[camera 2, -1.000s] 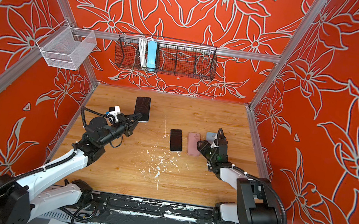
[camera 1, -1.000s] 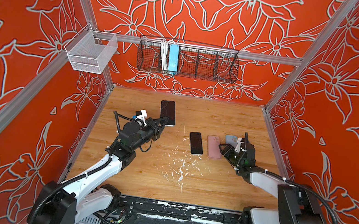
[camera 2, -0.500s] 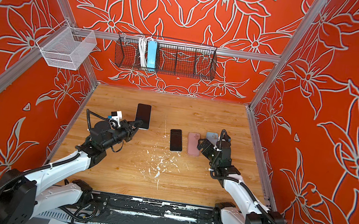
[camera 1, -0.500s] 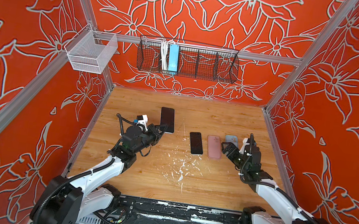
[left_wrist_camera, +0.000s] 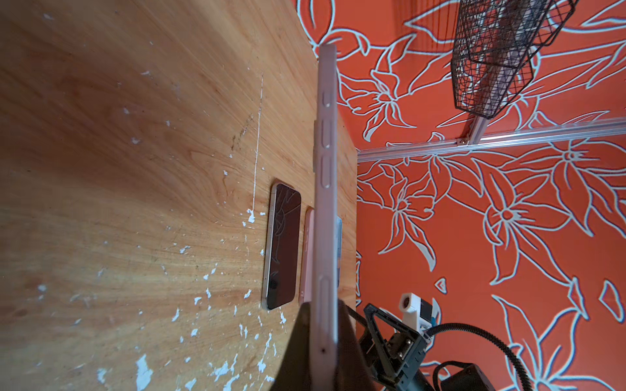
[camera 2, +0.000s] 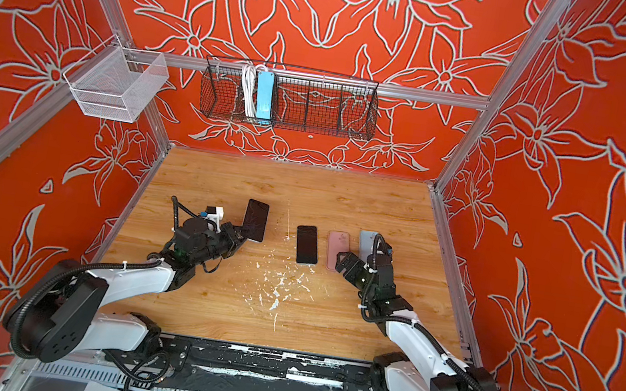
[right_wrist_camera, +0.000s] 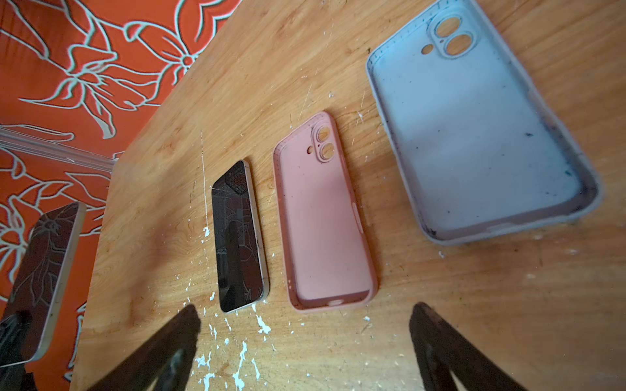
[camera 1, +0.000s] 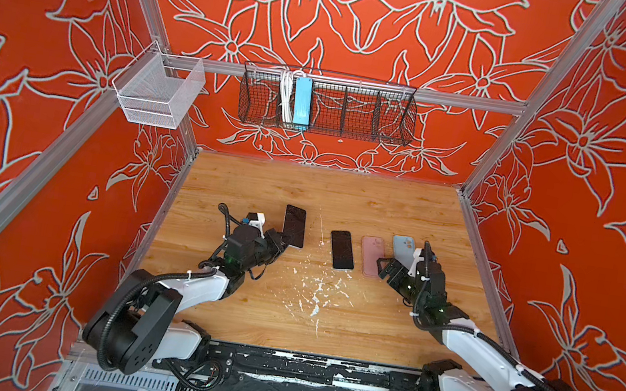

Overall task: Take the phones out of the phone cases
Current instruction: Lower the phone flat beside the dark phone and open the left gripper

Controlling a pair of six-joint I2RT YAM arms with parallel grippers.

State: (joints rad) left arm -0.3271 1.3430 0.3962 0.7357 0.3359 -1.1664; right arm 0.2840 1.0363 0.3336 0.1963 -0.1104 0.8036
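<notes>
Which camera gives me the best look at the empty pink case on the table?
Right wrist view: the pink case lies open side up, empty, camera cutouts clear. Both top views show it small. In the left wrist view the held phone hides most of it.

readable text: none in any view — no word, brand, number or sign can be made out
held phone [camera 1: 294,225]: dark glass with reflections only; the edge seen from the left wrist has raised button shapes and no legible mark
phone on the table [right_wrist_camera: 238,237]: dark screen, no characters showing
pink case [right_wrist_camera: 325,220]: plain inside, no logo legible
blue case [right_wrist_camera: 474,135]: dark specks along the rim — no lettering
blue block [camera 1: 302,100] in the wire basket [camera 1: 394,116]: too small to tell whether it carries any print
</notes>
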